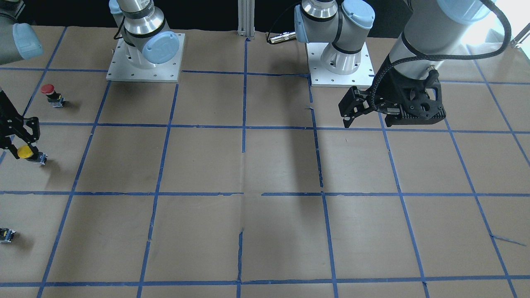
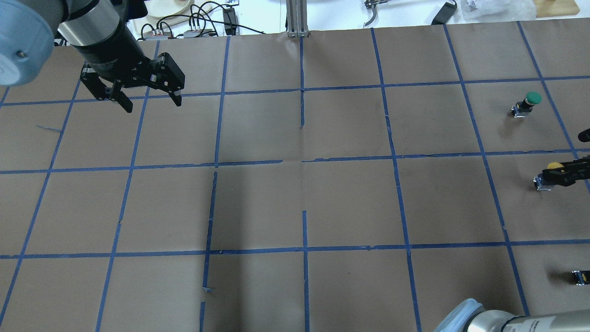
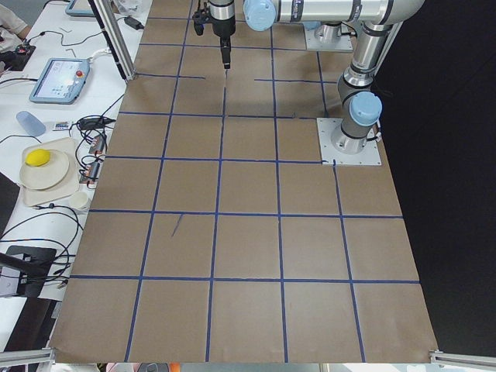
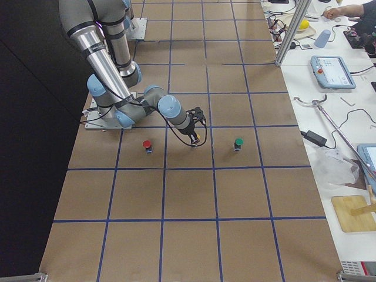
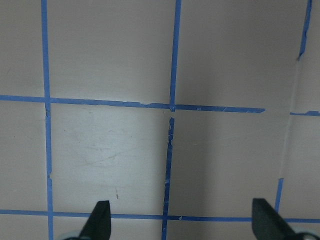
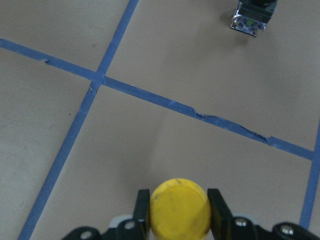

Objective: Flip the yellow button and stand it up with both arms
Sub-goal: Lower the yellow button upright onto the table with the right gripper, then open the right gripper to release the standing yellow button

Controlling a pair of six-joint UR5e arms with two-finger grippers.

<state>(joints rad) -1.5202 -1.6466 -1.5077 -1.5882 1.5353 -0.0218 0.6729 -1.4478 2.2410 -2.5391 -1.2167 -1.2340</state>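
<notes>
**Right wrist-mounted view: yellow cap pinched in my right claw**

The black two-finger right gripper [image 6: 179,214] is clamped on the yellow mushroom-capped push-button [image 6: 180,197]. Its fingers [image 6: 216,212] press against either side, and the cap faces my camera. In the front-facing view the button sits tilted, with its grey contact block pointing down and away from the claw. I cannot tell whether that block touches the brown paper-covered table with its blue tape grid [image 1: 281,165]. The button is at the table's end on the robot's right. From the exterior right view it sits in a row between a red-capped push-button [image 1: 49,93] on the robot's side and a green-capped push-button [image 2: 528,102] on the far side, apart from both. My black two-finger left gripper [image 2: 152,105] hangs over the opposite end, well apart, its jaws spread wide over bare paper.
</notes>
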